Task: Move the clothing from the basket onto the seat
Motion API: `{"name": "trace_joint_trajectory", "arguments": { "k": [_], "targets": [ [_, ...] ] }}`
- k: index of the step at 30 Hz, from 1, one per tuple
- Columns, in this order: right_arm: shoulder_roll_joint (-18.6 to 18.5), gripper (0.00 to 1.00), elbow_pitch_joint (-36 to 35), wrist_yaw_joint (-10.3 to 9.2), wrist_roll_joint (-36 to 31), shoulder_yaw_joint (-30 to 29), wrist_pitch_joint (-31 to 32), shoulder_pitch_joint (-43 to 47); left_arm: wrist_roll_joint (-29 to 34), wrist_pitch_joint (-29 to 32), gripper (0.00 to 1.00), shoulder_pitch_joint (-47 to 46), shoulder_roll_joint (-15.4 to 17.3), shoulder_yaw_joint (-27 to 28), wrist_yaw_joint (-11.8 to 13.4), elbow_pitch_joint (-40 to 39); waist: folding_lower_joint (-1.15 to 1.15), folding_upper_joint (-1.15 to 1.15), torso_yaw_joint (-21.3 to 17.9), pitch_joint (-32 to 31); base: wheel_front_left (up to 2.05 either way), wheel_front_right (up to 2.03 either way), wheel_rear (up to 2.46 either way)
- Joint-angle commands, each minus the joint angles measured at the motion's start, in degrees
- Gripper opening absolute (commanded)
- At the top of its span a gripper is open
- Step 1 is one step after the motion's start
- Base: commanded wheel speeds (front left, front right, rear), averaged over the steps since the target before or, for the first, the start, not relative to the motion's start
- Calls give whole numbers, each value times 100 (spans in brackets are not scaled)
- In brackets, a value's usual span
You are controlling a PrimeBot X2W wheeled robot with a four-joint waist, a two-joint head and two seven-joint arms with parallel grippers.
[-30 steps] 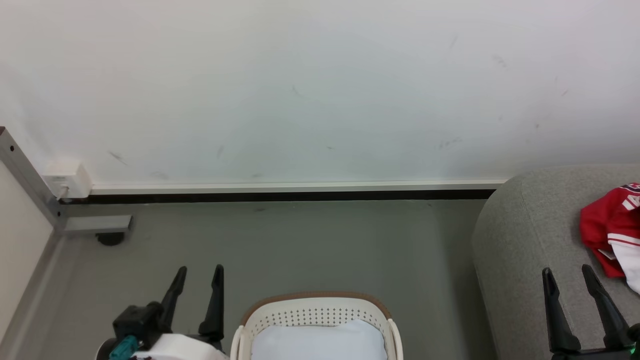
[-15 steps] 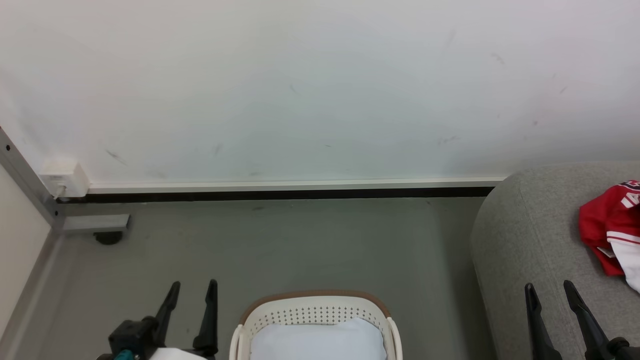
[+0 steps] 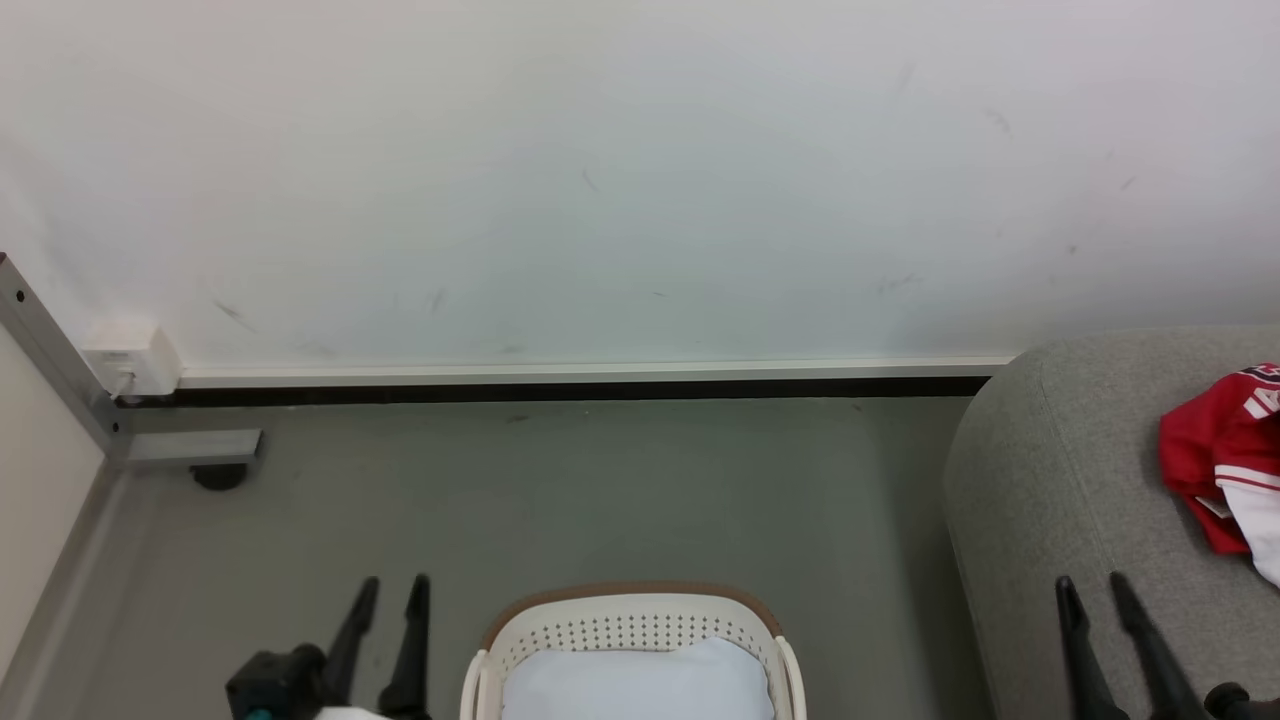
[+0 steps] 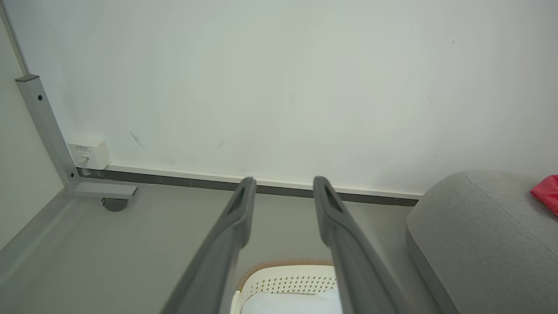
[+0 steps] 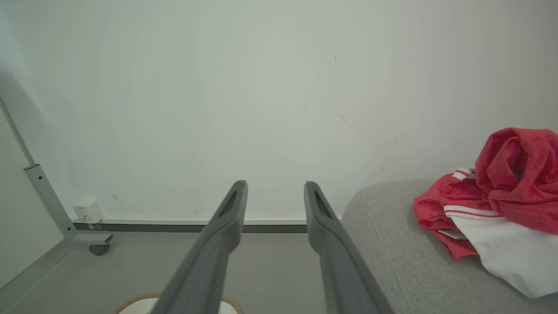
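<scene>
The clothing (image 3: 1222,455) lies bunched on the sofa (image 3: 1050,480) at the far right. It is bright red fabric in crumpled folds, with a white panel, thin white stripes and part of some white lettering. In the right wrist view a rumpled red heap rests over the white-panelled piece.

The sofa is upholstered in light-grey woven cloth, with a rounded corner and a stitched seam. Its back end meets the wall (image 3: 600,180).

The right tool (image 3: 1090,585) hangs over the sofa's near part, on the near side of the clothing and apart from it. Its two long dark fingers are spread, and the wall shows between them in its wrist view.

To the left, across a strip of smooth grey floor (image 3: 600,480), stands the laundry basket (image 3: 630,625). It is oval white perforated plastic with a tan-brown rim, and a pale bluish-white liner sheet (image 3: 640,685) lies inside it.

The left tool (image 3: 394,585) hovers just left of the basket over the floor, fingers likewise spread.

Beyond, the scuffed white wall ends in a pale skirting (image 3: 590,375) over a dark strip. At far left a grey metal frame leg (image 3: 190,447) sits on a dark caster (image 3: 220,477), beside a white socket box (image 3: 135,358).
</scene>
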Motion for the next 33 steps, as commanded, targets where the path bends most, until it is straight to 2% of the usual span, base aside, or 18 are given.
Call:
{"name": "trace_joint_trajectory", "arguments": {
  "k": [1,33],
  "targets": [
    [3,0,5,0,7,0,1,4,-7,6,0,1,-1,5,1,9,0,-1,0,0,0,0,0],
    [57,0,332,-3,2901,-226,720,-356,-3046,816,0,-59,2,329,-52,-138,0,-1,-62,41,0,0,0]
  ]
}}
